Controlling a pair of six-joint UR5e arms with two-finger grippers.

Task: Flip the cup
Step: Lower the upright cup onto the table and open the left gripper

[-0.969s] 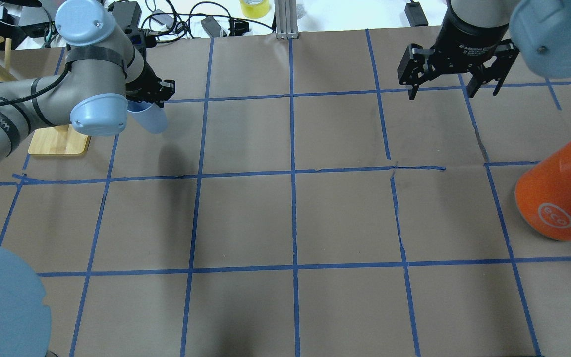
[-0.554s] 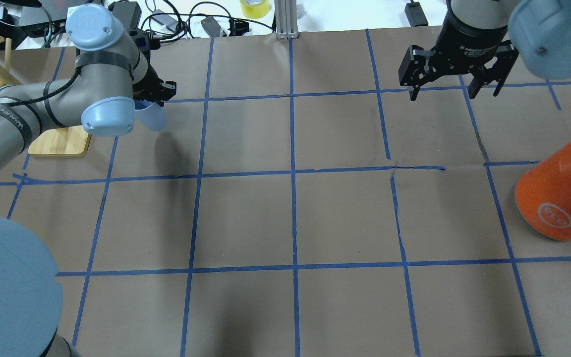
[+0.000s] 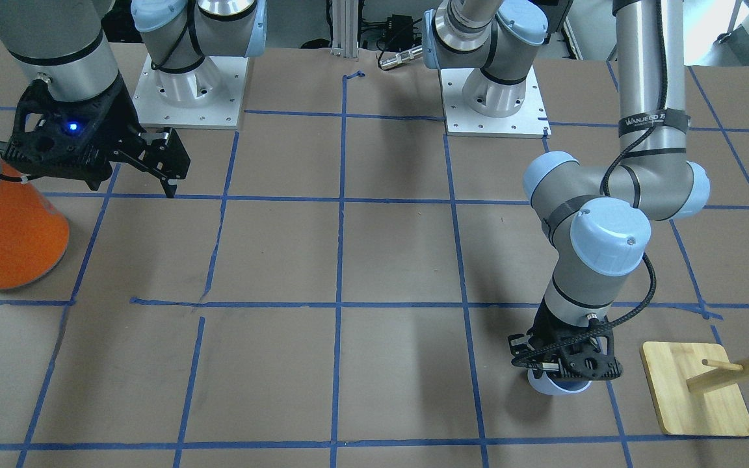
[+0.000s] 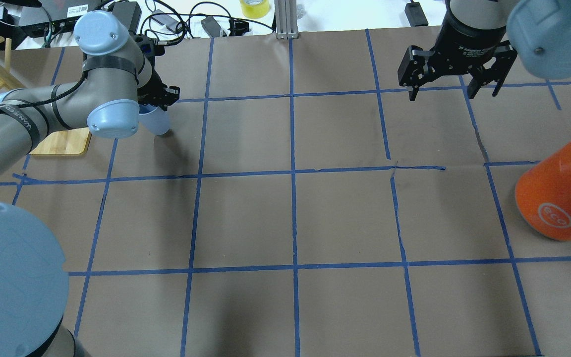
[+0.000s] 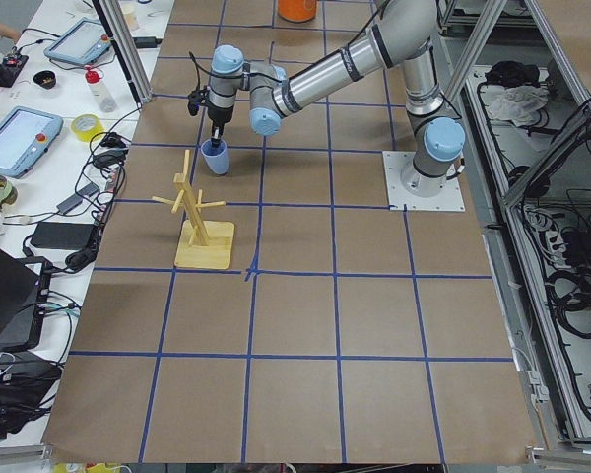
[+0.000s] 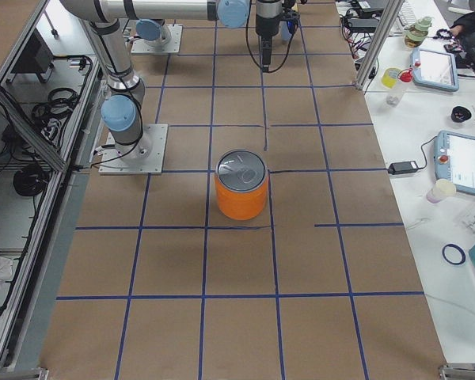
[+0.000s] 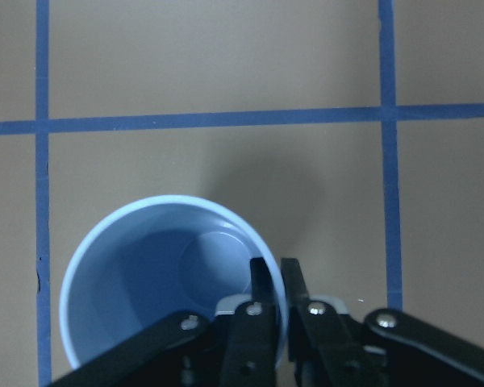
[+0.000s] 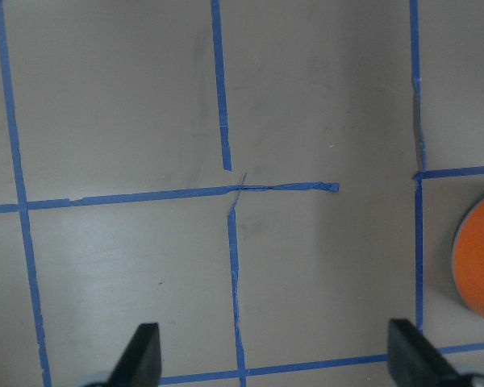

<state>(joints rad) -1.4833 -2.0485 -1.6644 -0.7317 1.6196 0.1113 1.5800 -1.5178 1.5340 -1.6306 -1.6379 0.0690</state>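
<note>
Pale blue-white plastic tumbler cup (image 7: pixel 137 290) is upright, mouth up, down at the brown paper tabletop (image 4: pixel 246 218) just beside the wooden peg rack (image 4: pixel 62 141). The left tool (image 7: pixel 274 270) pinches its rim. The right tool (image 4: pixel 454 93) hangs spread wide, well apart from the rack.

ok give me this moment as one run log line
task: flip cup | left gripper: shut on cup rim, mouth up | right gripper: open, empty | orange can: upright, apart from both grippers

Orange can (image 4: pixel 555 198) stands upright; wooden peg stand (image 3: pixel 680 406) sits well apart.
</note>
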